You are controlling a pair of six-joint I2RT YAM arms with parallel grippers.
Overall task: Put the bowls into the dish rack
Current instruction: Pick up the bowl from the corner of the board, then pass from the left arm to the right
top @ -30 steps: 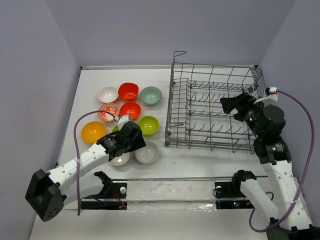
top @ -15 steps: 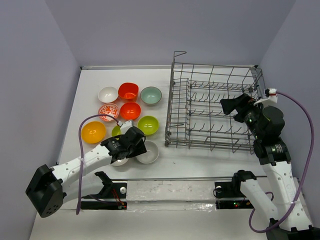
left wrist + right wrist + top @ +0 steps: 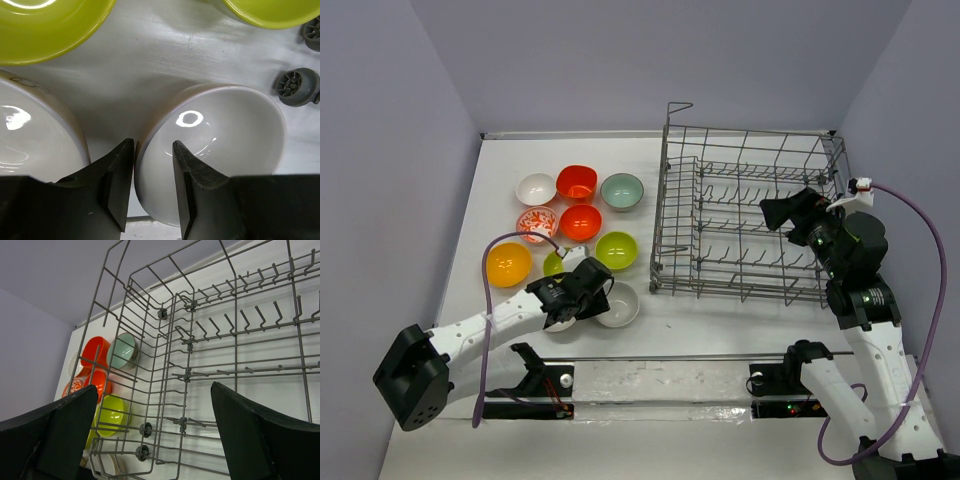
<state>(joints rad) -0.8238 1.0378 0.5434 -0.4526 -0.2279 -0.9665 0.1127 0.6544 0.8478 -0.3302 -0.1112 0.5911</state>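
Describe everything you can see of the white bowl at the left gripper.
The white bowl is small, round and glossy, ceramic by its look, and empty, with a light glint inside. It sits upright on the white table, beside a second white bowl and near a grey wheel of the dish rack. The left gripper straddles its near wall, one finger inside and one outside; whether they pinch it cannot be told.

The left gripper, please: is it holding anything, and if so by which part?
The left gripper straddles the white bowl's near rim, one finger inside, one outside; a firm clamp cannot be told.
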